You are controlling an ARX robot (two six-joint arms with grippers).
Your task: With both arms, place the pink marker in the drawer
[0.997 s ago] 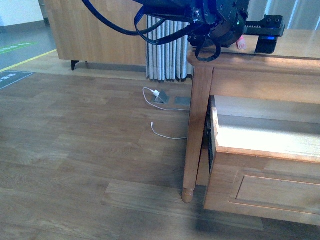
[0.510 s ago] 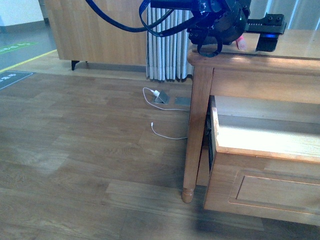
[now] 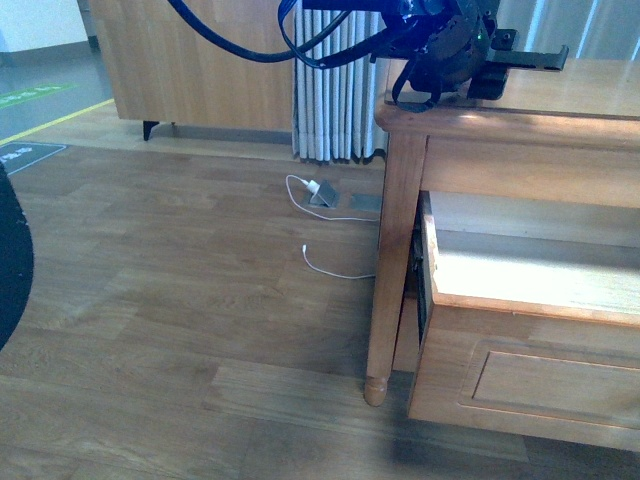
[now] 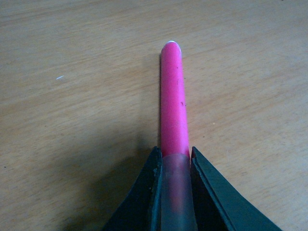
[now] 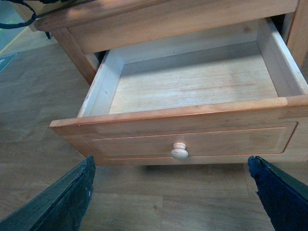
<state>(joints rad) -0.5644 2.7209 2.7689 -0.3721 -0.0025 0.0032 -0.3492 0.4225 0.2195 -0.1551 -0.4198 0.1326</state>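
In the left wrist view the pink marker (image 4: 173, 101) points away from me, just above the light wooden table top (image 4: 72, 96). My left gripper (image 4: 174, 156) is shut on its paler cap end (image 4: 176, 192). From the front, the left gripper (image 3: 505, 62) hangs over the table top (image 3: 580, 95), and the marker is hidden behind the arm. The drawer (image 3: 530, 290) below the table top is pulled out. In the right wrist view the drawer (image 5: 192, 84) is empty, with its round knob (image 5: 179, 151) facing me. My right gripper (image 5: 171, 166) is open in front of the knob, holding nothing.
The table leg (image 3: 390, 270) stands at the drawer's left. A white cable and charger (image 3: 320, 195) lie on the wooden floor beyond it. A wooden cabinet (image 3: 190, 60) and a curtain (image 3: 330, 100) line the back. A dark blurred shape (image 3: 10, 260) covers the front view's left edge.
The left arm has shifted over the table top and its gripper has closed; the pink end seen beside it earlier is now hidden. A dark shape has entered the left edge.
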